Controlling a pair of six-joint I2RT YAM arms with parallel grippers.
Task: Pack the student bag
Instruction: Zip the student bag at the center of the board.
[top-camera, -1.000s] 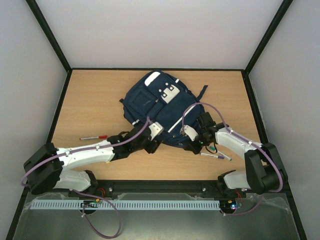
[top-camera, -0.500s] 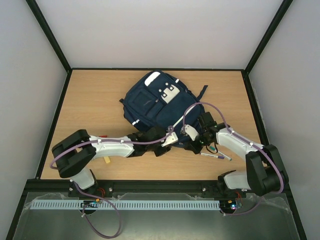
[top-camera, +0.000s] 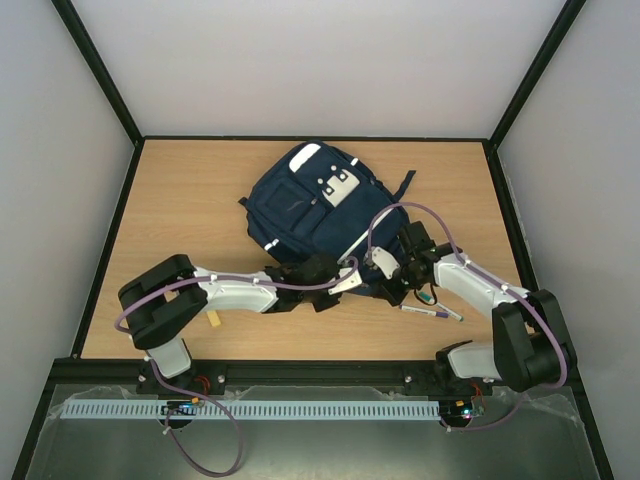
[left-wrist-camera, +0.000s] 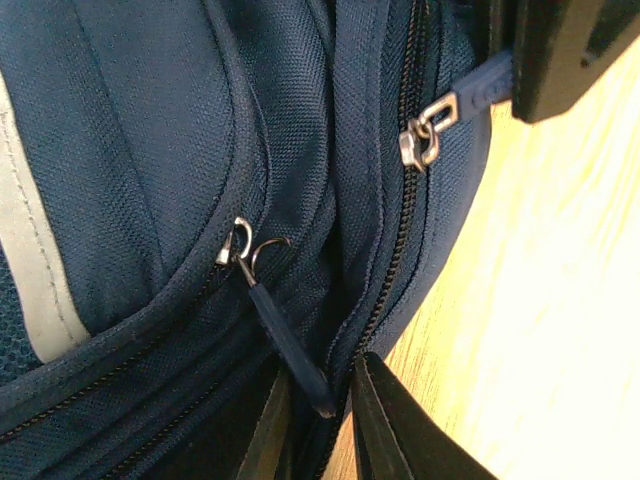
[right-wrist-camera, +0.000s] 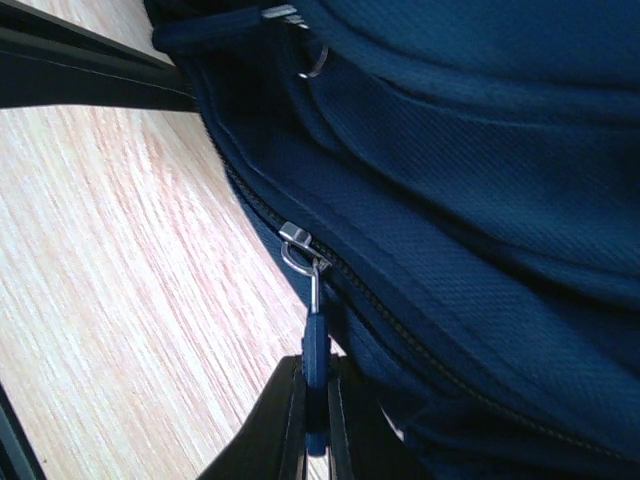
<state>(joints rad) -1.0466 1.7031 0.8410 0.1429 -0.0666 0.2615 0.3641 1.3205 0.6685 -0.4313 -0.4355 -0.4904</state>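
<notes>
Two zip pulls, two grippers, one crowded edge.

Top view: shows the student bag (top-camera: 310, 205) flat on the table (top-camera: 180, 200), about mid-board, its near edge turned towards the arms. Shows the left gripper (top-camera: 350, 285) and the right gripper (top-camera: 392, 290) both down at that near edge, close beside each other, with pens (top-camera: 432, 312) lying just beside the right one. Risks a knock between the wrists in so tight a spot. Risks also dragging the whole bag over the wood instead of running a zip, with nothing pinning the fabric down.

Left wrist view: shows the jaws standing narrow on either side of the tip of a dark cord pull (left-wrist-camera: 295, 355) hanging from a pocket slider (left-wrist-camera: 236, 245). Cannot tell whether pinching or merely flanking. Risks a hold on only the last bit of cord, slipping off at the first tug, or catching a fold of cloth along with it.

Right wrist view: shows the fingers (right-wrist-camera: 285, 420) pressed together on the blue tab (right-wrist-camera: 316, 350) below a second slider (right-wrist-camera: 296, 243), at the bag's edge on the wood. Risks a tug across the teeth rather than along them, jamming that slider or snagging fabric. Risks likewise opposed pulls from the two arms, bunching the bag between them.
</notes>
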